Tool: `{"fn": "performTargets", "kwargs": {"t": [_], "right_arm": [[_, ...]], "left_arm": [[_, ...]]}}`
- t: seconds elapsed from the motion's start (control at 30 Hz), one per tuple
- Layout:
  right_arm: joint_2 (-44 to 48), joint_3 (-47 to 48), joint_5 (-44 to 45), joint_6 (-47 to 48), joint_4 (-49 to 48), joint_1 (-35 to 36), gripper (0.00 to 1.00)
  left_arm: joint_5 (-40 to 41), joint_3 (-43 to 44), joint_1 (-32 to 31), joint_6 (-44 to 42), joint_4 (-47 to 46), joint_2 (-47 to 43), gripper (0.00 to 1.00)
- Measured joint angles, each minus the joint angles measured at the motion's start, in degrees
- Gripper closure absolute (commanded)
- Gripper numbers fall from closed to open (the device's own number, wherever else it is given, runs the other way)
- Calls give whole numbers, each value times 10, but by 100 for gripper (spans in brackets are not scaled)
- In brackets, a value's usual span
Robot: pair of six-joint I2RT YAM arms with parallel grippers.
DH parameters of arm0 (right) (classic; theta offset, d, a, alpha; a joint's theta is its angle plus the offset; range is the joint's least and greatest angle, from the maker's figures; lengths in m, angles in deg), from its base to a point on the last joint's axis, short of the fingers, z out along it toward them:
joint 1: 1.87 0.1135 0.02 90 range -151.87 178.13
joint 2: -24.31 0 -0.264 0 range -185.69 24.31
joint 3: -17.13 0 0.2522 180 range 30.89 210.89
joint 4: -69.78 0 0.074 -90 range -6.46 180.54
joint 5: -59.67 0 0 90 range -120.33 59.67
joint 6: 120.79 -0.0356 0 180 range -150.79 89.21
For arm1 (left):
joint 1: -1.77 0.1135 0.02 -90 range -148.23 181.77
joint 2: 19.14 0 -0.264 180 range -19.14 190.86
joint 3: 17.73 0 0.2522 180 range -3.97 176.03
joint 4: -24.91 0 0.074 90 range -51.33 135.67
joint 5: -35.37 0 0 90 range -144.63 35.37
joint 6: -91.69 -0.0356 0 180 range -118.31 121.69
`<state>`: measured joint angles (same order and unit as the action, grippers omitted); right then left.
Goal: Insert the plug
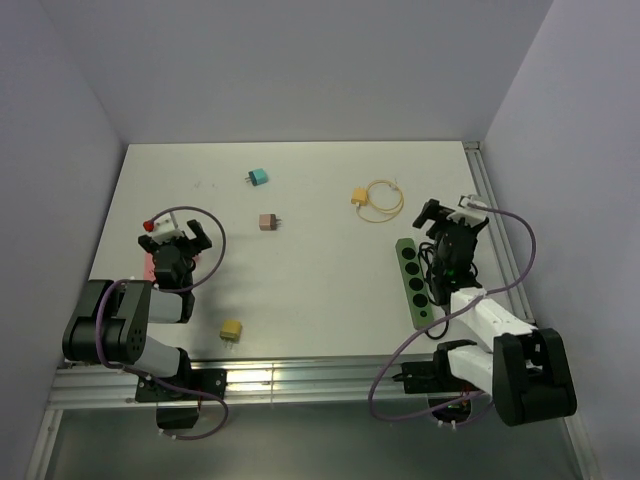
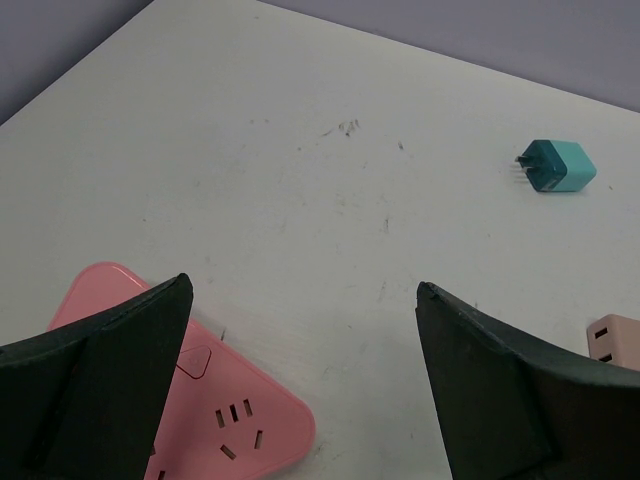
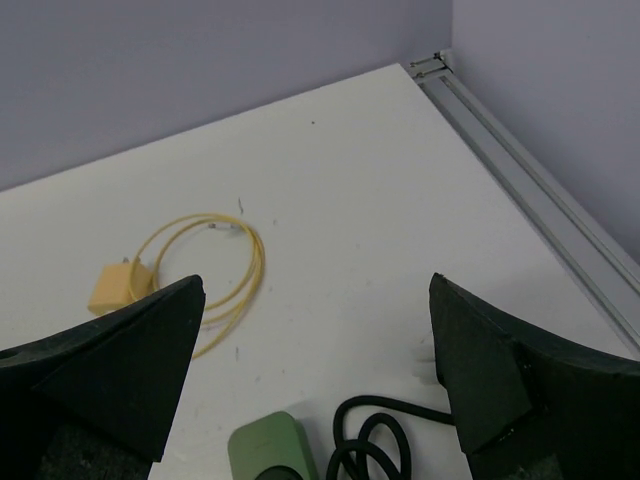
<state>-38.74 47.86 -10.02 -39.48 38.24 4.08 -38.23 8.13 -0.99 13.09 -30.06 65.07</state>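
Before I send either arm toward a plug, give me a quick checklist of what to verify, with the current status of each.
1. Left pincer open and empty: ok.
2. Right pincer open and empty: ok.
3. Teal plug lying free, nothing touching it: ok.
4. Green power strip sockets facing up: ok.
5. Pink socket block sockets facing up: ok.
6. Which plug fits which socket: cannot tell.

The right gripper (image 3: 315, 290) stands wide over the tabletop (image 3: 380, 180), green power strip (image 3: 268, 448) near, yellow plug (image 3: 112, 288) far left
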Motion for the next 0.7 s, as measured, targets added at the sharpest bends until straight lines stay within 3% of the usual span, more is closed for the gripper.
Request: {"fn": "performTargets", "kwargs": {"t": [0.27,0.43,0.5,0.7], "right_arm": [[20,159,-20,-72,263,10,0],[36,158,-98,-96,303,10,0],[31,157,-130,-102,309,10,5],[-42,184,-222,-123,319,15,7]], "left_arm": [[-7,0,4,0,1,0,1],[-40,0,23,-2,0,-1,0],[-61,1,24,-9,14,-16,1],[-40,16,-17,-12,110,-184,1]]}}
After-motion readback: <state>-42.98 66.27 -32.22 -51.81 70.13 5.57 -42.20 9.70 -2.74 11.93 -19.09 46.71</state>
